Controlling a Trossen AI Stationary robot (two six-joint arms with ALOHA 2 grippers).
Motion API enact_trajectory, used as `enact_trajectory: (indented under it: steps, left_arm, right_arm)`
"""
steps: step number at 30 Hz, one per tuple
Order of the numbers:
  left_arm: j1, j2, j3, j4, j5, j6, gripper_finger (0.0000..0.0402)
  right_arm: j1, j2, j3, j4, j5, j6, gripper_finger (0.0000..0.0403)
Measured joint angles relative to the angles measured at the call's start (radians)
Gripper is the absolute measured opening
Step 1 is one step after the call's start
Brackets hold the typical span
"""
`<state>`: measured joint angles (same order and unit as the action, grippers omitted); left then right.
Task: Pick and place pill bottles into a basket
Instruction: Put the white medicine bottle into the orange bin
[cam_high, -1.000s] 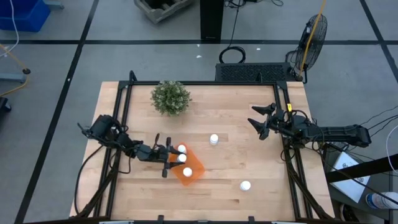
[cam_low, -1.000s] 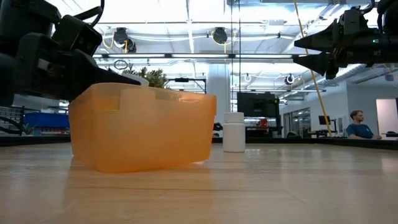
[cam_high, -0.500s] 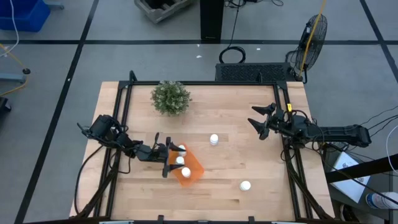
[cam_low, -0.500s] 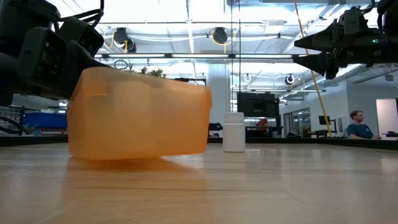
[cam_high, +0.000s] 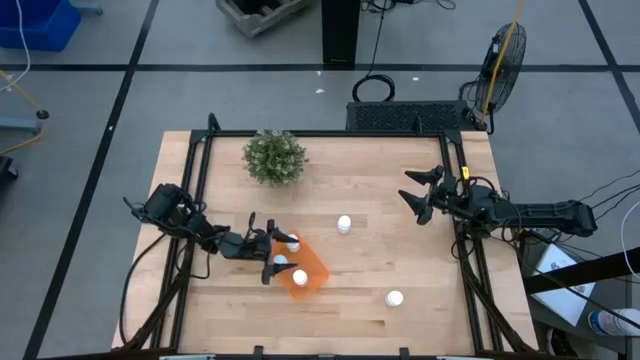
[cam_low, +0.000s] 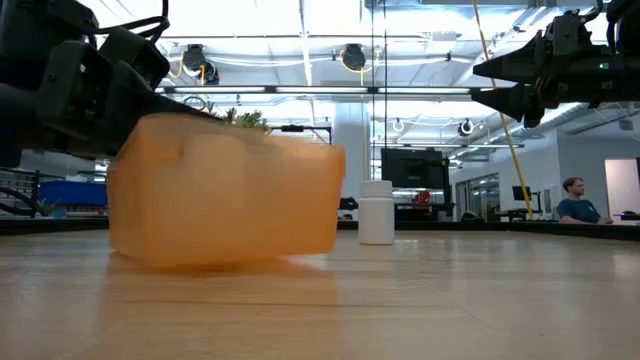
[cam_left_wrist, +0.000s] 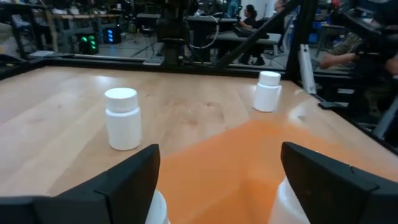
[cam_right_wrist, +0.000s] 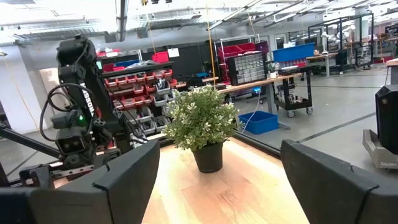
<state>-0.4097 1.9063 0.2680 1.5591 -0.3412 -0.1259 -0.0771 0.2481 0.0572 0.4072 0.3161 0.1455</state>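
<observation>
Wooden table (cam_high: 370, 270), seen from above, with a dark frame along its edges; both arms reach in from opposite sides. Green plant (cam_high: 274, 157) in a pot stands near the far edge, well apart from both grippers.

Orange basket (cam_high: 305, 272) lies in the left-centre of the table, set at an angle to the table edges. The left gripper (cam_high: 276, 254) hovers directly over the basket's left end, its fingers spread wide and holding nothing; in the left wrist view both dark fingers (cam_left_wrist: 127, 180) flank the orange basket floor (cam_left_wrist: 230, 168). In the low view the basket wall (cam_low: 225, 200) fills the left of the frame, with the left arm just above its rim.

Right gripper (cam_high: 413, 193) waits above the right part of the table, released and empty, well apart from the basket and from every bottle.

Pill bottles: three white caps show in or at the basket beneath the left gripper, one at (cam_high: 291, 241), one at (cam_high: 281, 262), one at (cam_high: 299, 276). A fourth bottle (cam_high: 344, 223) stands upright on the bare table between the basket and the right gripper. A fifth bottle (cam_high: 394, 298) stands near the front edge, to the right of the basket.
</observation>
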Motion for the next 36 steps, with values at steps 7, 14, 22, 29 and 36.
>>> enact_trajectory:
  steps: [7,14,22,29,36]
  left_arm:
    - [-0.001,-0.106,0.0,-0.027,0.056,0.056,0.0313]
    - [-0.001,-0.311,0.0,-0.156,0.052,0.122,0.0316]
    - [0.052,-0.764,0.0,-0.613,-0.066,0.204,0.0324]
    - [0.086,-1.161,0.001,-1.06,-0.185,0.223,0.0309]
    - [0.086,-1.424,0.001,-1.419,-0.265,0.113,0.0306]
  right_arm:
    - [0.0,0.0,0.0,0.0,-0.002,0.0,0.0325]
    - [0.0,0.006,0.002,0.011,0.016,0.017,0.0325]
    - [0.0,0.141,0.152,-0.181,0.076,0.01,0.0325]
    - [0.001,0.275,0.25,-0.151,-0.003,-0.057,0.0325]
    - [0.001,0.314,0.256,-0.086,-0.035,-0.087,0.0325]
